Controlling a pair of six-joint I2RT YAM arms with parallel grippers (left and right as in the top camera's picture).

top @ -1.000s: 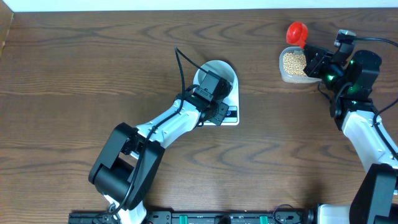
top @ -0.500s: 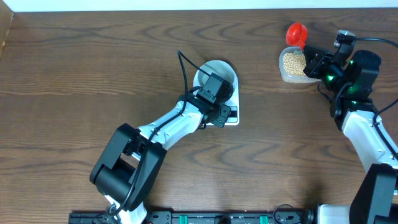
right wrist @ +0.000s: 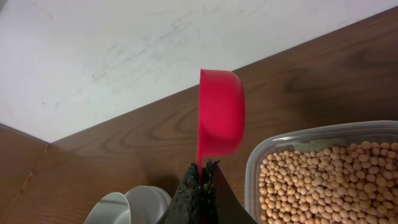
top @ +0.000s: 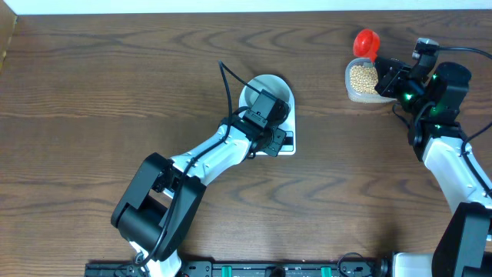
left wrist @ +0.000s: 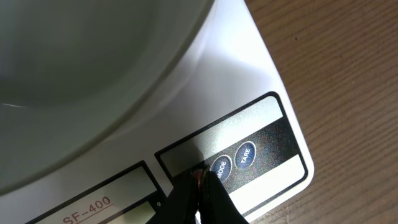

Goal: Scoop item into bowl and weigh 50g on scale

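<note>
Right jaws clamp the handle of the red scoop point(right wrist: 221, 118), its length pointing at the bench's far edge, cup just past the tub point(right wrist: 311, 132) of beans point(right wrist: 317, 180) near the far right corner. Left jaws, closed, touch the scale point(left wrist: 230, 81) beside MODE; the bowl point(left wrist: 93, 62) sits on it.

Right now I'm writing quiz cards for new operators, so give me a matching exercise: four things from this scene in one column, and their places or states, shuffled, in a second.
Things:
1. bowl
2. beans
3. red scoop
4. left hand

Places or states:
A. in the clear tub
B. gripped by the right hand
C. shut, tips by the MODE button
D. standing on the scale

Pairs: 1-D; 2-A; 3-B; 4-C
</note>
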